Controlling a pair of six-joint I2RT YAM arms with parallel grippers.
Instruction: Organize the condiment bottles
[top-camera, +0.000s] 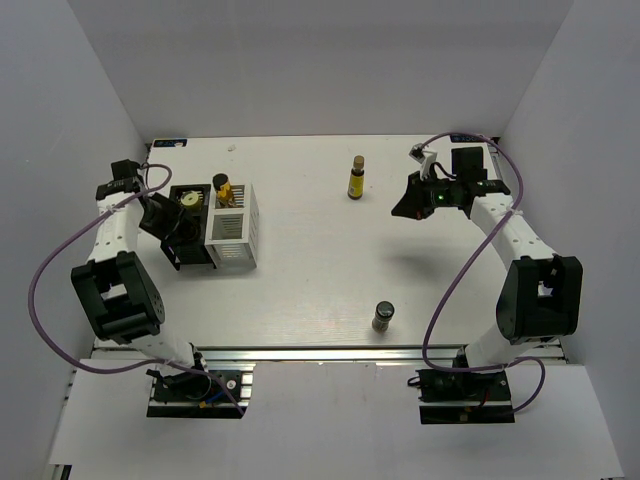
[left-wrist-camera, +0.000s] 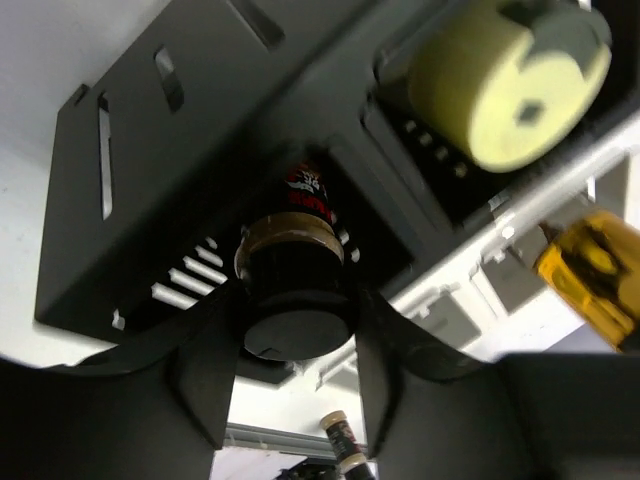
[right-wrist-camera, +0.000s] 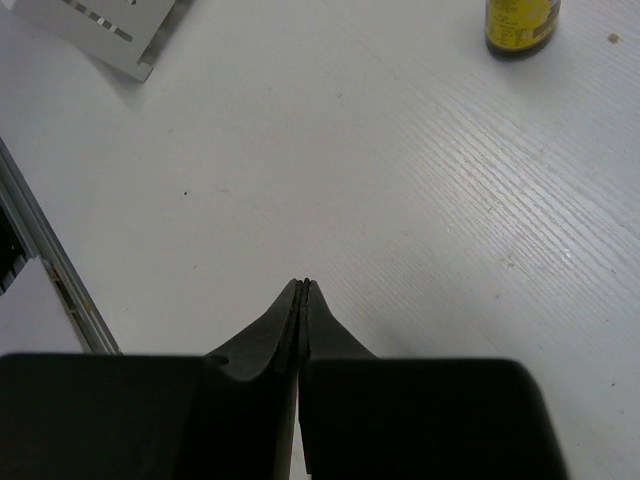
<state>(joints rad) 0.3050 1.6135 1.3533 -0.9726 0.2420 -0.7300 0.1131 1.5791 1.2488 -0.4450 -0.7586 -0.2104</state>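
Grasping one dark bottle (left-wrist-camera: 297, 255) left of the box (top-camera: 240, 235), left jaws are straddling its cap; three more bottles (top-camera: 356, 177) (top-camera: 383, 316) (top-camera: 224, 190) are showing; right jaws are clenching empty.

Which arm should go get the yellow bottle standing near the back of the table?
Right. The right gripper is empty, shut, and hangs close to the yellow bottle. The left gripper is busy holding a dark bottle at the black stand.
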